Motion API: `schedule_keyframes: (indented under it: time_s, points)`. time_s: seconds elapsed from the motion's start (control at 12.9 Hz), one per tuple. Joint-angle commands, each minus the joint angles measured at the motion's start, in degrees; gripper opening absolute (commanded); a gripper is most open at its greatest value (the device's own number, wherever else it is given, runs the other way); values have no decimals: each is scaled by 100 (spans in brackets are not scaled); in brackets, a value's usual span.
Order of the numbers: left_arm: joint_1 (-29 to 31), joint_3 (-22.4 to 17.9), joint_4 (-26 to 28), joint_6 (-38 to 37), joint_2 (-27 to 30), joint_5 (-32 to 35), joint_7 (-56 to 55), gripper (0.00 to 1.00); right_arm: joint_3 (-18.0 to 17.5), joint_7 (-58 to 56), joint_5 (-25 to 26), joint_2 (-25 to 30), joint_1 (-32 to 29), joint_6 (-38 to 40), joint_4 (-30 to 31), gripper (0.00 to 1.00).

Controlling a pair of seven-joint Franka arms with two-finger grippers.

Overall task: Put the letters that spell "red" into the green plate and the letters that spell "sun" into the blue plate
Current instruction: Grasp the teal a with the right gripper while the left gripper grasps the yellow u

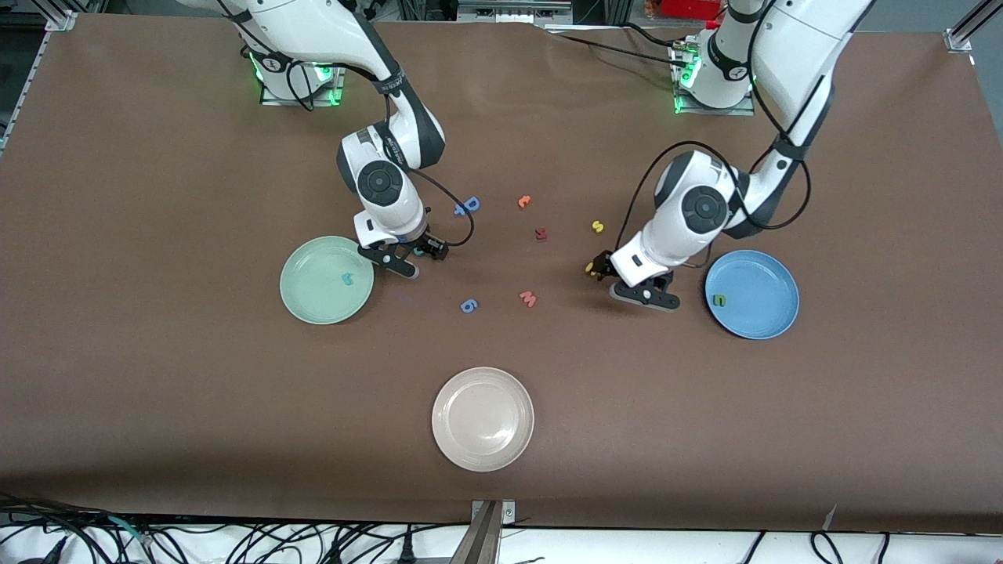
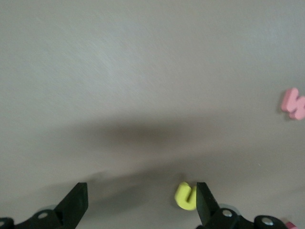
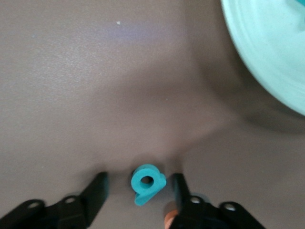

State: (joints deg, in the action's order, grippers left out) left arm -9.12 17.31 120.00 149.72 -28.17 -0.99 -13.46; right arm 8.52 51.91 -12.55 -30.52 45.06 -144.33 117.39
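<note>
A teal "d" (image 3: pixel 147 183) lies on the table between the fingers of my right gripper (image 3: pixel 139 180), which stands open with a gap on each side. That gripper (image 1: pixel 413 258) is low beside the green plate (image 1: pixel 313 305), where a teal "r" (image 1: pixel 345 277) lies. My left gripper (image 2: pixel 141 191) is wide open and low over the table, with a yellow "u" (image 2: pixel 186 195) close to one finger (image 2: pixel 206 200). In the front view that "u" (image 1: pixel 589 268) is beside the left gripper (image 1: pixel 631 283). A green "n" (image 1: pixel 718 299) lies in the blue plate (image 1: pixel 764 321). A yellow "s" (image 1: pixel 597 226) lies farther from the camera.
An orange letter (image 1: pixel 524 201), a dark red letter (image 1: pixel 540 233), a salmon "w" (image 1: pixel 528 298) and three blue letters (image 1: pixel 467 206) (image 1: pixel 468 305) lie between the arms. A whitish-beige plate (image 1: pixel 483 450) sits nearest the camera. The green plate's rim (image 3: pixel 267 57) is near the right gripper.
</note>
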Motion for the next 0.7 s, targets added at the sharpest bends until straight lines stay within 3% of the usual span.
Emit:
schedule_keyframes:
  time_s: [0.0, 0.08, 0.23, 0.39, 0.62]
  points:
    - [-273, -35, 164, 40, 224, 308, -620, 100, 1, 48, -90, 90, 56, -78, 180, 29]
    - [-283, -35, 147, 40, 172, 597, -875, 100, 1, 39, -90, 90, 47, -78, 171, 21]
    - [-292, -26, 86, 40, 14, 1142, -1289, 100, 18, -14, -90, 116, 47, -69, 144, 15]
    - [-336, -26, -29, 31, -127, 1416, -1518, 100, 184, -180, -81, 265, 47, -8, 66, 15]
    - [-476, -26, -47, 31, -215, 1426, -1598, 99, 640, -1012, -72, 537, 38, 754, -101, 15]
